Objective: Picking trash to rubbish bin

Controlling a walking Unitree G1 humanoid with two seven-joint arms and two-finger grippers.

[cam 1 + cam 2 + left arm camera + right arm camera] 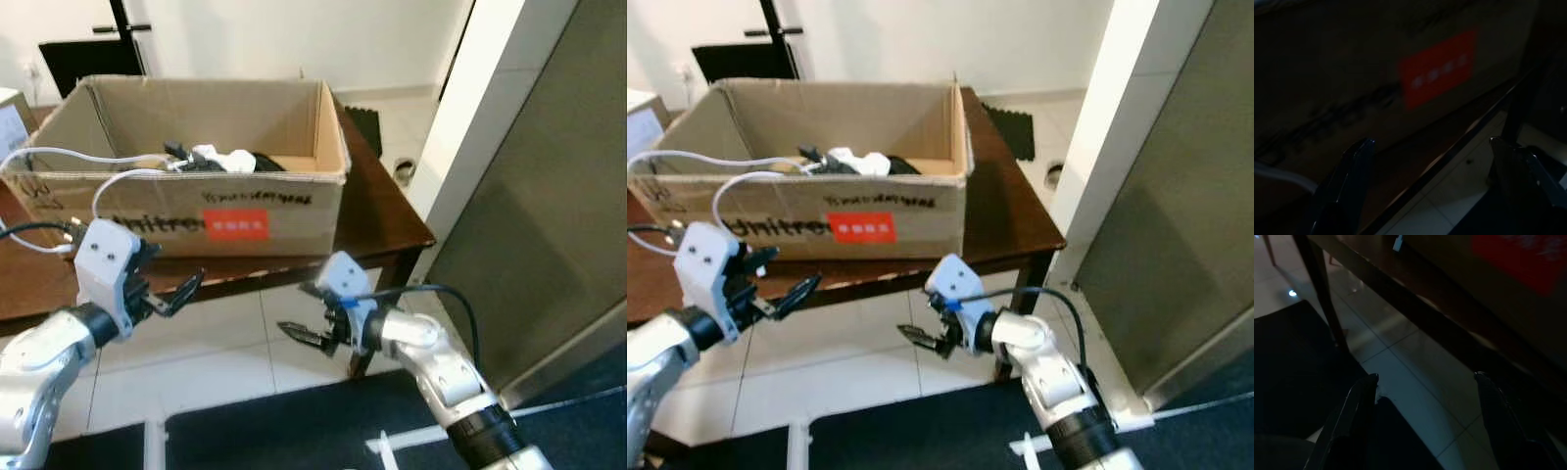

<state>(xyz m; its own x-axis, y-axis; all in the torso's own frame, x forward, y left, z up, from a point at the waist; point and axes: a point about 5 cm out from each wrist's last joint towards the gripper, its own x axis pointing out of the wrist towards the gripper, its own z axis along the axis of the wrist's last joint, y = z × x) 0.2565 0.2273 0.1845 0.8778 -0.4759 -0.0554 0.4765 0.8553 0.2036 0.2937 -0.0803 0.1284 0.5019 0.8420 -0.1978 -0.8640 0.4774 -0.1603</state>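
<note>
An open cardboard box [274, 211] with a red label [235, 224] stands on a dark wooden table [382, 220]. White crumpled stuff [223, 157] and black items lie inside it, and white cables [59, 155] hang over its left rim. My left gripper [168, 274] is open in front of the table's edge, below the box's left part, with nothing between its fingers. My right gripper [300, 313] is open and empty too, lower down over the tiled floor near the table's front right leg. In the left wrist view the red label [1437, 68] lies ahead of the gripper [1431, 143].
A white pillar [470, 108] and a grey panel [549, 196] rise close on the right. A dark mat [294, 426] covers the floor near me, with white tiles [225, 343] under the table. A small black mat [364, 125] lies beyond the table.
</note>
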